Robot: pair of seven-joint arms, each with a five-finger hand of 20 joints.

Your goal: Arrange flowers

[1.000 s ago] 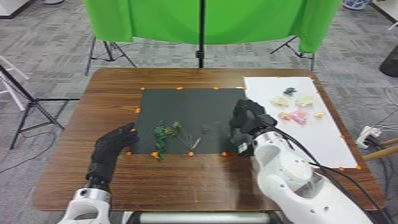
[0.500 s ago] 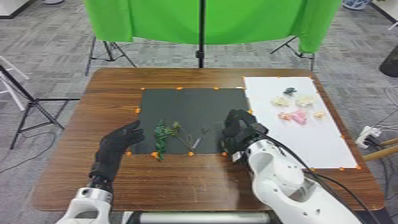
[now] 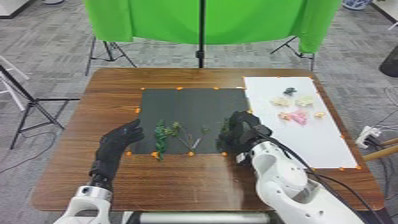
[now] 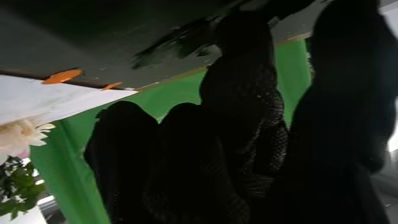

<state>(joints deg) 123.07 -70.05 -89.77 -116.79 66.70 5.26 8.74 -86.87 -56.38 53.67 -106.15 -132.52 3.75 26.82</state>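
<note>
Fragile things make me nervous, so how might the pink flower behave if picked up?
Probably light: the pink flower looks smaller than the right hand. Its spread petals might bend if squeezed; its uneven shape makes rolling unlikely.

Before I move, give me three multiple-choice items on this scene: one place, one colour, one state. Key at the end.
1. Where does the pink flower lie?
A. On the dark grey mat
B. On the white sheet
C. On the floor

2. What colour is the cloth hanging beyond the brown wooden table?
A. Green
B. Red
C. Yellow

3. How is the leafy green sprig nearest the left hand?
A. Upright in a vase
B. Held in the left hand
C. Lying loose on the mat

Key:
1. B: the head view shows it among pale blooms on the sheet.
2. A: it hangs bright green past the table's far edge.
3. C: it lies lengthwise on the mat, apart from the left hand.
</note>
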